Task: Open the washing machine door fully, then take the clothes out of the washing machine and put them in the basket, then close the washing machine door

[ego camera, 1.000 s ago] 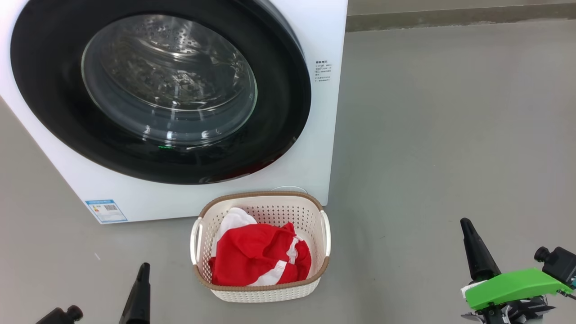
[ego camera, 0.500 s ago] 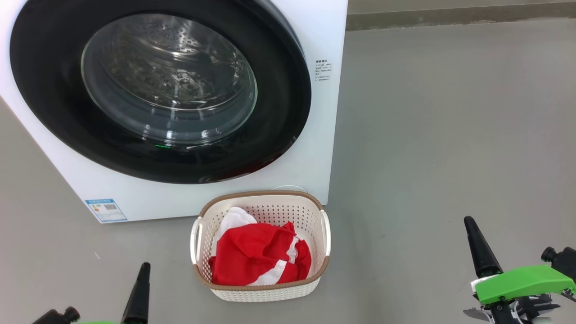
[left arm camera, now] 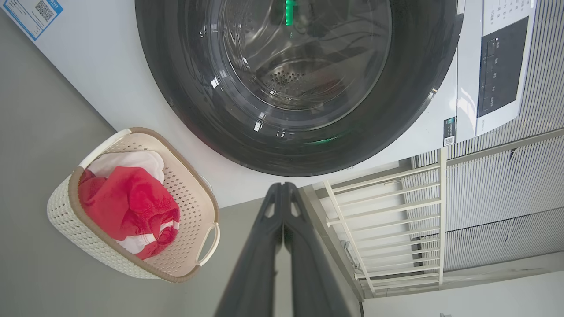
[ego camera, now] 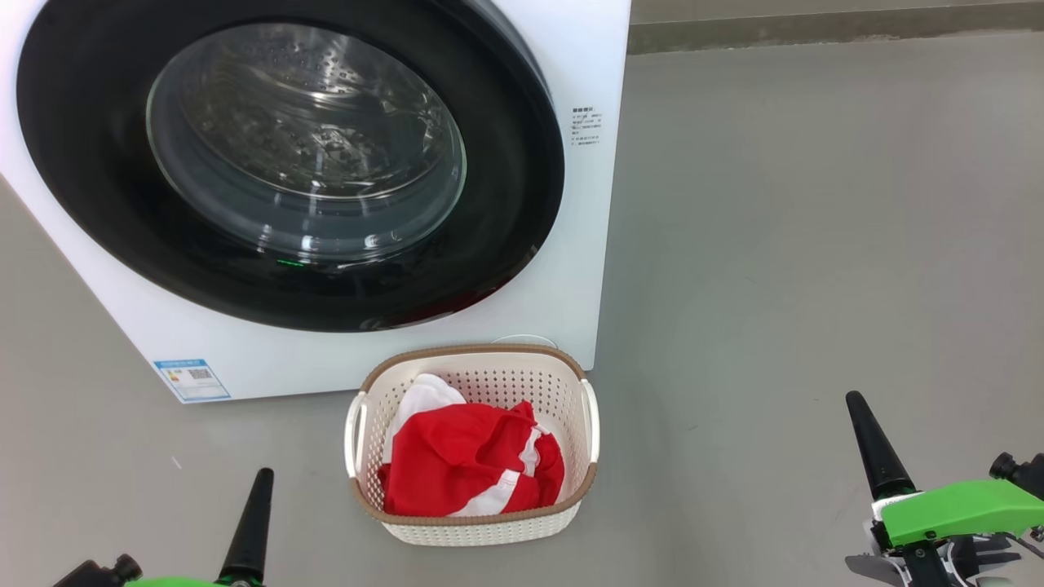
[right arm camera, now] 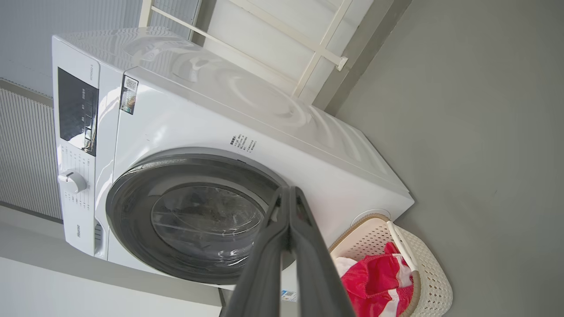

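The white washing machine (ego camera: 583,244) stands at the upper left of the head view with its black-rimmed glass door (ego camera: 106,196) shut flat against the front. On the floor before it sits the cream basket (ego camera: 477,526), and red clothes (ego camera: 461,469) with white stripes lie inside it. My left gripper (ego camera: 259,481) is at the lower left, shut and empty, left of the basket. Far to the basket's right, my right gripper (ego camera: 856,403) is also shut and empty. The left wrist view shows the door (left arm camera: 423,88), basket (left arm camera: 70,211) and clothes (left arm camera: 128,207); the right wrist view shows the door (right arm camera: 128,215) and basket (right arm camera: 434,281).
Grey floor (ego camera: 816,244) spreads to the right of the machine and around the basket. A blue sticker (ego camera: 192,380) sits low on the machine's front. A white railing (left arm camera: 387,220) and ribbed wall stand beside the machine, and a dark control panel (right arm camera: 77,110) shows in the right wrist view.
My right gripper has drifted slightly right and my left gripper has shifted a little. The door, basket and clothes have not moved.
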